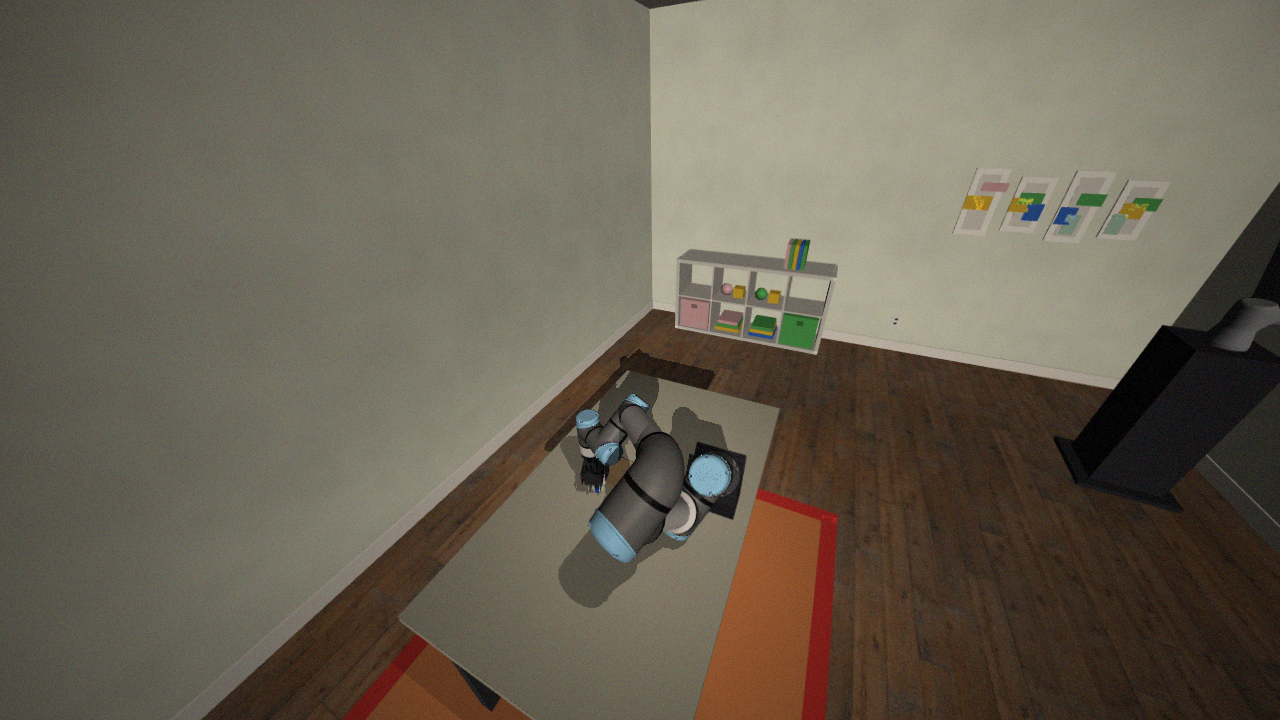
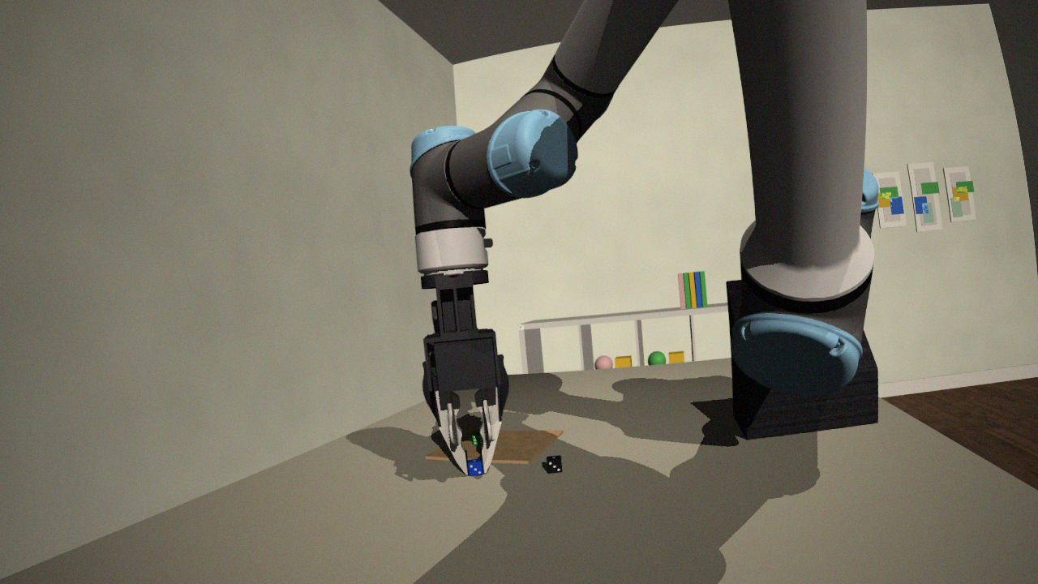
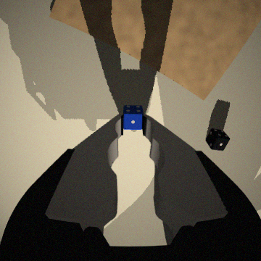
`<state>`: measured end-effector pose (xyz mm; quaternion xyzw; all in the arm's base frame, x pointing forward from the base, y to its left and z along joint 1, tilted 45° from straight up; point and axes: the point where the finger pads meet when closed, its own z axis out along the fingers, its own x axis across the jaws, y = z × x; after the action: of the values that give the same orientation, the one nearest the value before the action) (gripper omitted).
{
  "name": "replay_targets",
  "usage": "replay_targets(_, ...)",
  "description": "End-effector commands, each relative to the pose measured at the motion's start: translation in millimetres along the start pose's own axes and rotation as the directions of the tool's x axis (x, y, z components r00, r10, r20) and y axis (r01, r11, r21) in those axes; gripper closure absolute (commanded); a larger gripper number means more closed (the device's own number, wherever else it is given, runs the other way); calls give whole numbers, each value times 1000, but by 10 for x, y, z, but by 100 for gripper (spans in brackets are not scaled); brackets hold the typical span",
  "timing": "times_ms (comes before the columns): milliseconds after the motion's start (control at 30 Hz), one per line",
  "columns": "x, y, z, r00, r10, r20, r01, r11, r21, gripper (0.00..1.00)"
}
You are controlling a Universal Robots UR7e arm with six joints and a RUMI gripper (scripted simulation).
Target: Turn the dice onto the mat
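Note:
The blue die (image 2: 475,468) (image 3: 133,121) is between the fingertips, at table height off the mat's near edge. Its lit one-pip face looks uppermost in the wrist view, its four-pip side faces the mat, and three pips face the exterior view. My gripper (image 1: 592,488) (image 2: 474,465) (image 3: 132,116) points down, shut on it. The green die (image 2: 475,440) shows between the fingers, over the brown mat (image 2: 533,444) (image 3: 203,43); its top number is unclear. The black die (image 2: 554,464) (image 3: 217,139) sits on the table beside the mat; its top number is hard to read.
The grey table (image 1: 537,582) (image 2: 290,508) carries the arm's dark base (image 1: 738,483) (image 2: 805,414) to the right of the mat. The black die is the closest object to the right of the fingers. A wall stands beyond the table's left edge.

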<state>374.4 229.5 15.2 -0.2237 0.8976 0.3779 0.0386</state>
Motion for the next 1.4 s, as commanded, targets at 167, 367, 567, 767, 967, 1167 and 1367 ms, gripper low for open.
replay_targets(167,-3,-2,-26,1000,0,1,0,1000,1,100)
replay_targets(367,-3,-2,-182,1000,0,1,0,1000,1,100)
replay_targets(567,-3,-2,-367,1000,0,1,0,1000,1,100)
replay_targets(767,-2,-2,-691,1000,0,1,0,1000,1,100)
replay_targets(967,-2,-2,-933,1000,0,1,0,1000,1,100)
replay_targets(1167,-2,-1,-996,1000,0,1,0,1000,0,100)
replay_targets(1367,-2,-1,-1003,1000,0,1,0,1000,0,100)
